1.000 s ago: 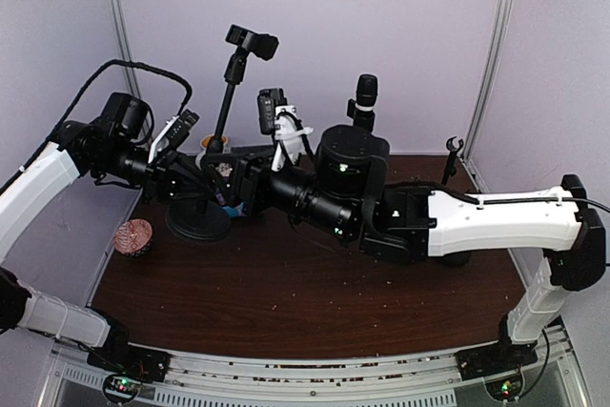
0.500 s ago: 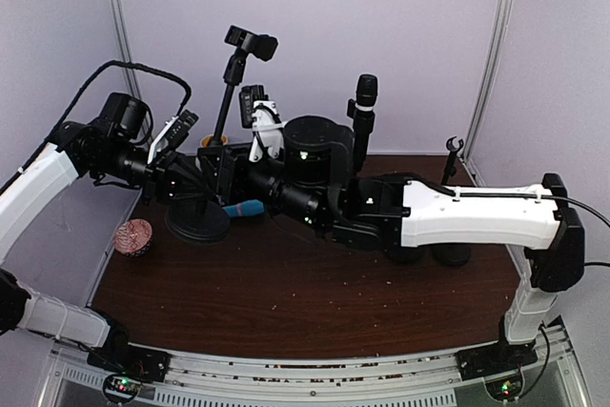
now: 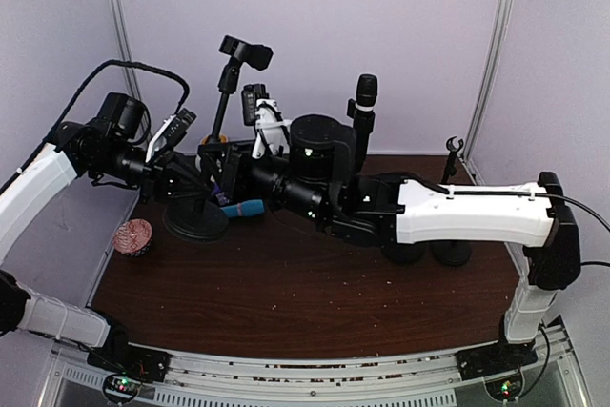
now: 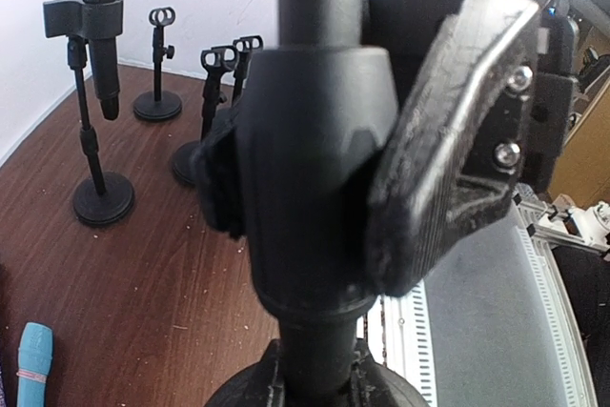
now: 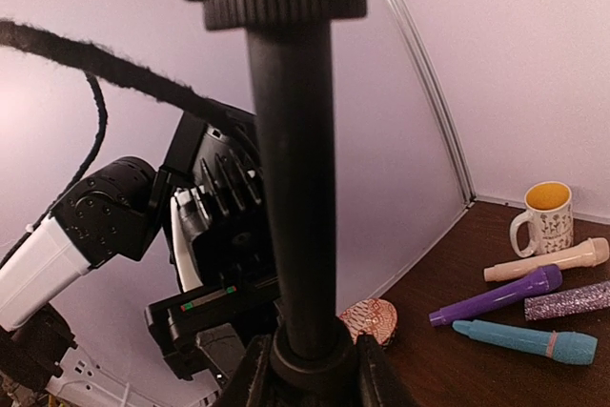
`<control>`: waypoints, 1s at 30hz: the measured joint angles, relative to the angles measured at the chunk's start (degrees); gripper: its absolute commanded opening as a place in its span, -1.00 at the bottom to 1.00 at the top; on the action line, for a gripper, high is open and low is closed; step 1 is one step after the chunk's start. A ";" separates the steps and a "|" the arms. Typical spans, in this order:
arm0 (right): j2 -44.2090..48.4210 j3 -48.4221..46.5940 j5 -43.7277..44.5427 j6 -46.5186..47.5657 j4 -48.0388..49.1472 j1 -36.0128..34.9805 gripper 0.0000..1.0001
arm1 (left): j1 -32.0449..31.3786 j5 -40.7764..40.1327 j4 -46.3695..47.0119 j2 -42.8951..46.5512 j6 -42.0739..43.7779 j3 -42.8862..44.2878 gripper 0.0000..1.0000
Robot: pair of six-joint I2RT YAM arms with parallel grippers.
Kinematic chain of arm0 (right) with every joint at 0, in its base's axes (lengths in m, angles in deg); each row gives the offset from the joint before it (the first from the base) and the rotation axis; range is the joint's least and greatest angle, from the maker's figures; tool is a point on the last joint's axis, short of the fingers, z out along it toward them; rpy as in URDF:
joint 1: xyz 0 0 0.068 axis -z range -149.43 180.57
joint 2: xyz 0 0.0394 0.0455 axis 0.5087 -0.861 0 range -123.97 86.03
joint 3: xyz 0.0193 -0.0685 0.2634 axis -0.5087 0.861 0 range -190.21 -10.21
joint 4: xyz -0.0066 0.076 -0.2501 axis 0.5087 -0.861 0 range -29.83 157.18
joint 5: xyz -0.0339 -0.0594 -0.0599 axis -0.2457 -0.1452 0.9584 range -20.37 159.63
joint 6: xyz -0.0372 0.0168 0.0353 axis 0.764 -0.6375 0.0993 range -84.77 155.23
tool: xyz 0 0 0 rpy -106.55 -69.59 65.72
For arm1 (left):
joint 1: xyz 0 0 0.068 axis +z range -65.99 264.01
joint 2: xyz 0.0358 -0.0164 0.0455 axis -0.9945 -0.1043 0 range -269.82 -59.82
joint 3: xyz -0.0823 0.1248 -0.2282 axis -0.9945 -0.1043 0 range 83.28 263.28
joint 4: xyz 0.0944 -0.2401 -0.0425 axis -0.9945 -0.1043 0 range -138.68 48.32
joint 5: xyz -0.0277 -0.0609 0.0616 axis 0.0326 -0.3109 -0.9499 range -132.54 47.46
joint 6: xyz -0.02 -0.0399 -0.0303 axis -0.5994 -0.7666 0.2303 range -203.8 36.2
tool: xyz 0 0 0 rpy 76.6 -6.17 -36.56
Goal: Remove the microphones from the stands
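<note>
Left gripper (image 4: 315, 169) clamps the stand (image 4: 319, 7) low down, the clip on top empty, right gripper (image 5: 310, 369) pinching the pole close by.

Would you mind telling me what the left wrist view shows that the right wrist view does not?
Only the left wrist: a black mic clipped in a stand at the back, with empty stands near it. Only the right wrist: a mug, a cream mic, a purple mic, a glitter mic and the left arm. Both: the pole close up, the blue mic and the table.
</note>
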 measured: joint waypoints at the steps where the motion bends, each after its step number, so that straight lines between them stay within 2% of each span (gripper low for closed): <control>1: 0.02 0.87 -1.60 -0.04 1.90 0.31 -1.00 | 0.11 0.33 -0.04 0.00 -0.28 0.00 -1.00; 7: 0.07 6.80 -14.93 -2.43 16.65 3.04 -1.00 | 0.35 5.44 -0.52 0.00 -2.36 0.00 -1.00; 13: -2.38 7.93 -27.91 -9.05 30.84 4.76 -1.00 | -0.37 13.77 -0.85 1.03 -5.09 0.02 -1.00; 16: -4.46 7.15 -32.20 -12.72 35.98 5.42 -0.81 | -0.63 15.63 -1.77 1.29 -5.77 0.02 -1.00; 19: -6.03 5.77 -35.36 -15.58 38.60 6.01 -0.51 | -0.68 17.00 -1.88 1.33 -6.21 0.02 -1.00; 23: -6.32 6.03 -36.30 -18.62 40.28 6.23 0.12 | -0.94 17.38 -1.95 1.31 -6.34 0.11 -1.00; 24: -6.05 6.51 -35.91 -19.41 40.98 6.14 0.22 | -0.92 17.11 -1.38 1.22 -5.95 0.13 -1.00; 26: -4.35 9.14 -34.32 -19.45 41.55 5.97 0.30 | -0.85 16.31 -0.87 1.01 -5.62 0.35 -1.00; 30: 2.25 16.59 -27.63 -16.31 38.77 5.42 0.30 | -0.57 14.58 -0.13 0.50 -5.55 0.46 -1.00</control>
